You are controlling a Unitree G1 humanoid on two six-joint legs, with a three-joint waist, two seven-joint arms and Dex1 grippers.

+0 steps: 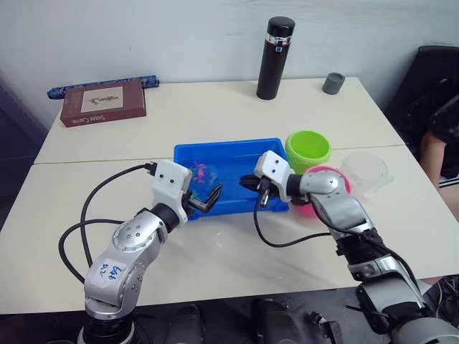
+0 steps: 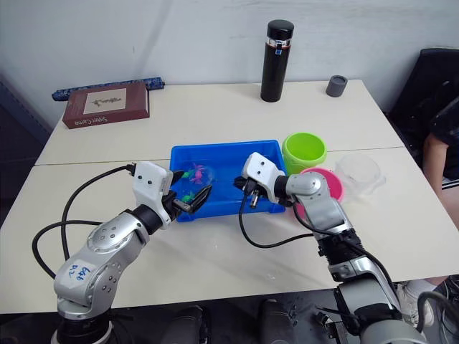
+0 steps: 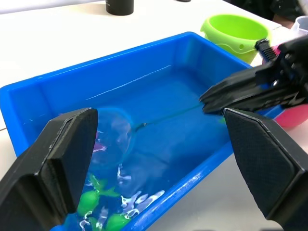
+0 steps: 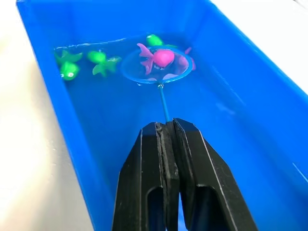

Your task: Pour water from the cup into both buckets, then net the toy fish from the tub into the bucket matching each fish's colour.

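Right tool (image 4: 166, 126) is clamped on the thin dark stick handle of the small round net with light blue rim and clear mesh (image 4: 155, 65), fingers pressed together over the shallow rectangular bright blue plastic tub (image 1: 188, 152). The hoop sits in the water at the tub's left end with a pink toy fish (image 4: 159, 57) inside it. Beside the hoop float green toy fish (image 4: 70, 70), close to the tub wall nearest the robot.

Left tool (image 3: 154, 159) is spread wide, holding nothing, at the near left corner of the tub, fingers aimed into it.

Lime green round plastic bucket (image 1: 308, 148) stands just past the tub's right end; bright pink round plastic bucket (image 2: 328, 182) sits in front of it, partly behind the right arm. Clear plastic measuring cup (image 1: 367, 170) stands on the table (image 1: 215, 107) right of the pink bucket.

Further back: tall black flask (image 1: 275, 57), small grey cup (image 1: 333, 83), brown book (image 1: 102, 102) at far left with a dark blue stick-like item (image 1: 100, 86) behind it. A person's arm (image 1: 434, 154) shows at the right edge.
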